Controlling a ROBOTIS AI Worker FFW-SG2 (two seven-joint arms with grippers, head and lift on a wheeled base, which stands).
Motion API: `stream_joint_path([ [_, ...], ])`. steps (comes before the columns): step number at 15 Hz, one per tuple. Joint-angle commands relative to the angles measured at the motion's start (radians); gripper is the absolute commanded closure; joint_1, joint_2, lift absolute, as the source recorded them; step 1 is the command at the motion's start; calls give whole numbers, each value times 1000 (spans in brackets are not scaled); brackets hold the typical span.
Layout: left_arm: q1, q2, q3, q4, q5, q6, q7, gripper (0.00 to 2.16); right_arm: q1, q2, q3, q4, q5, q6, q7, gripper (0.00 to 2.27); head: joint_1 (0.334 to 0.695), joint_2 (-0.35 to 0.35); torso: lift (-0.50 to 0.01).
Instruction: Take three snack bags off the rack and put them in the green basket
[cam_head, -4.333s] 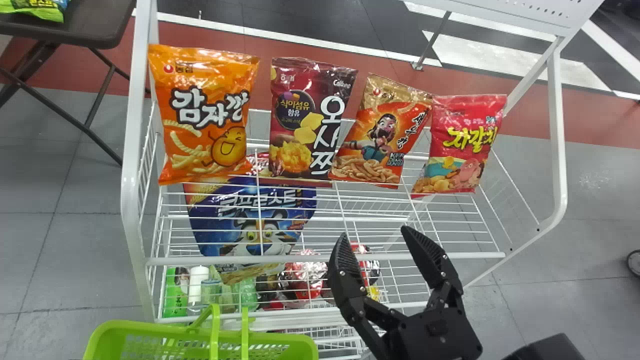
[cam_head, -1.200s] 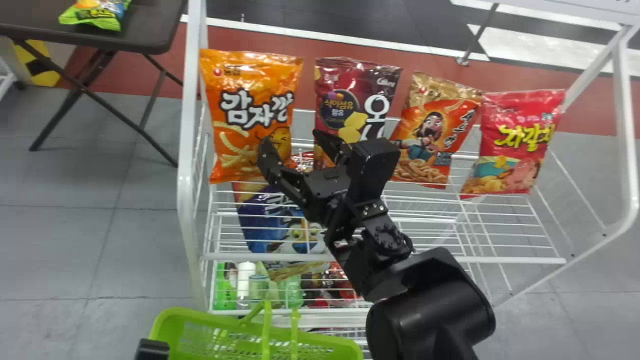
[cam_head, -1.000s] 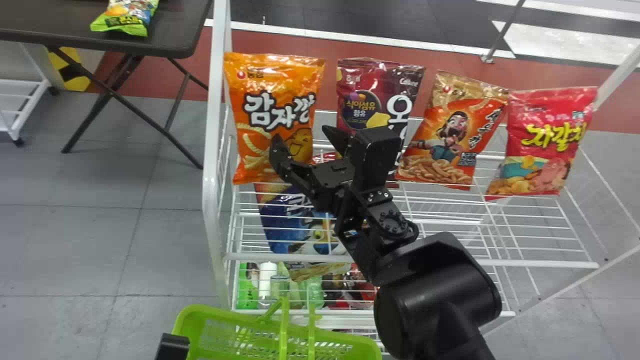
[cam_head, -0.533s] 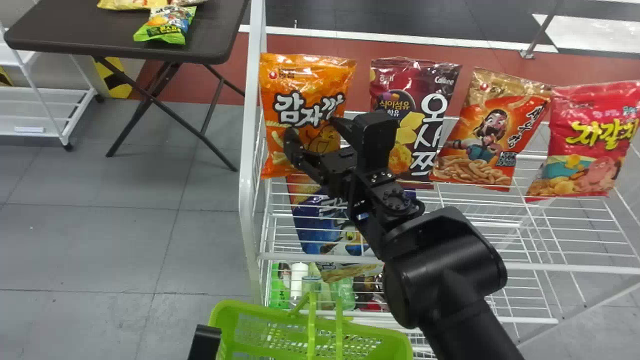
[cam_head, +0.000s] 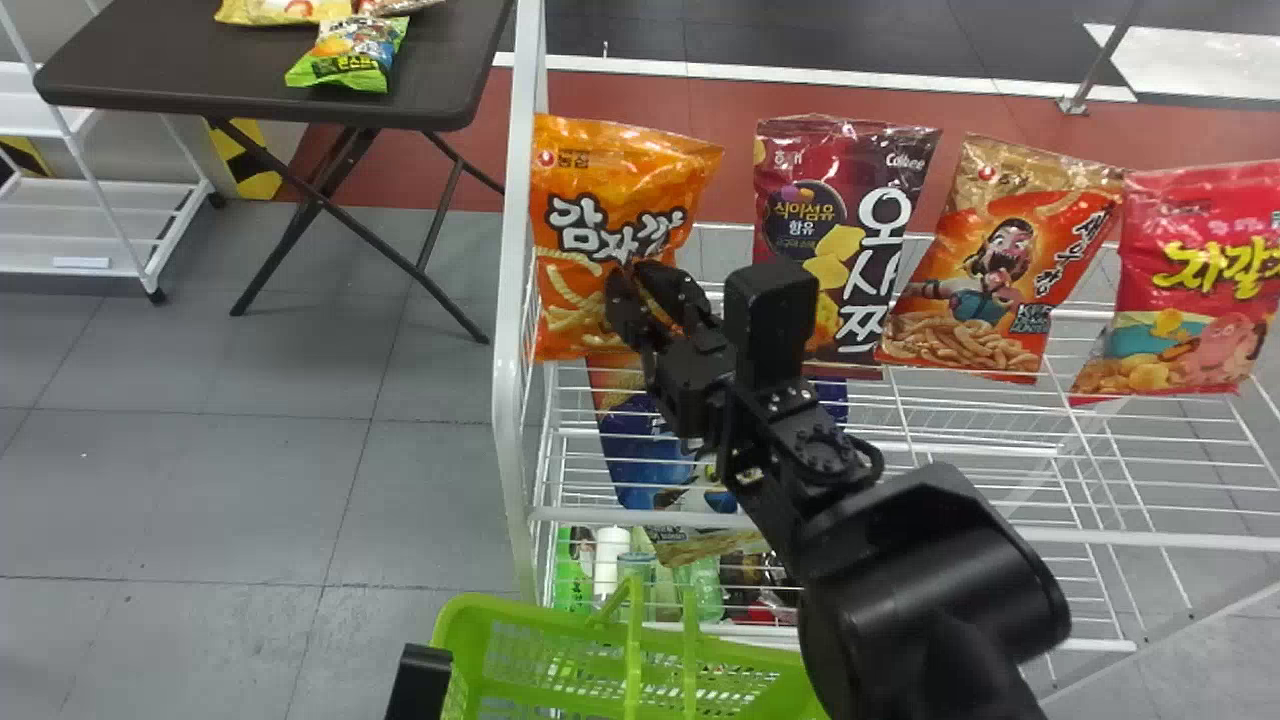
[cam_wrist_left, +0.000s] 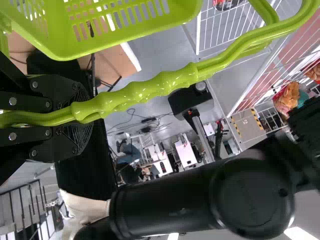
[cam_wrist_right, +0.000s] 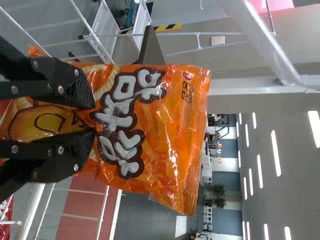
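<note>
Orange snack bag (cam_head: 600, 225), upright at the left end of the rack (cam_head: 512, 330), close by the white post. Right gripper (cam_wrist_right: 94, 117) narrow on its lower printed face, foil puckered between the fingers; upper half free. Whether the bottom edge bears on the shelf wires: cannot tell. Left gripper (cam_wrist_left: 87, 112) closed around the paired handles (cam_wrist_left: 150, 92) of the green basket (cam_head: 475, 620), which hangs at the near side of the rack. Step in hand, as judged: take first of three bags off. Procedure: confirm the pinch with a small straight lift before any sideways travel; squeeze just enough to hold the foil, since a puffed bag probably slips if pinched lightly and may burst if crushed. Raise until the lower seam clears the wires and front rail, then draw toward the robot, angling away from the post so the corner does not snag. Avoid swinging right: maroon snack bag (cam_head: 810, 215) stands next in the row and could be knocked over. Hold the basket level and steady, bring the bag over its opening beside the raised handles, lower well in, then release.
</note>
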Motion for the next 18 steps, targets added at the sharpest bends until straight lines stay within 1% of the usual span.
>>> stream_joint_path([
  [1,0,-2,-8,-3,0,0,0,1710,46,-3,-38,-56,2,1,7,2051,695,-66,-24],
  [2,0,-2,-11,-5,-1,0,0,1710,79,-5,-50,-101,-7,10,26,2051,695,-89,-24],
  [4,0,-3,-12,-6,-1,0,2,1710,170,-12,-90,-228,-6,16,55,2051,695,-112,-24],
  [6,2,-5,-12,-8,-1,0,0,1710,271,-34,-113,-358,-12,44,67,2051,695,-137,-24],
  [7,2,-6,-14,-11,-1,0,2,1710,326,-43,-127,-423,-23,56,87,2051,695,-153,-24],
  [8,2,-8,-18,-16,-3,0,2,1710,374,-60,-139,-478,-32,80,107,2051,695,-180,-24],
  [9,2,-8,-20,-19,-5,0,6,1710,411,-71,-149,-524,-30,111,115,2051,695,-193,-24],
  [12,6,-23,8,-29,3,-4,9,1710,563,-118,-208,-723,-32,268,116,2051,695,-232,-24],
  [14,15,-32,22,-42,3,-4,12,1710,647,-137,-262,-823,-33,393,116,2051,695,-284,-24],
  [16,28,-43,45,-43,8,-16,17,1710,702,-152,-325,-911,-33,602,121,2047,695,-330,-24],
  [17,43,-57,63,-42,11,-31,18,1710,716,-164,-348,-937,-35,691,138,2047,695,-350,-24],
  [18,49,-63,77,-43,17,-34,20,1710,731,-166,-376,-958,-35,749,171,2047,695,-350,-24],
])
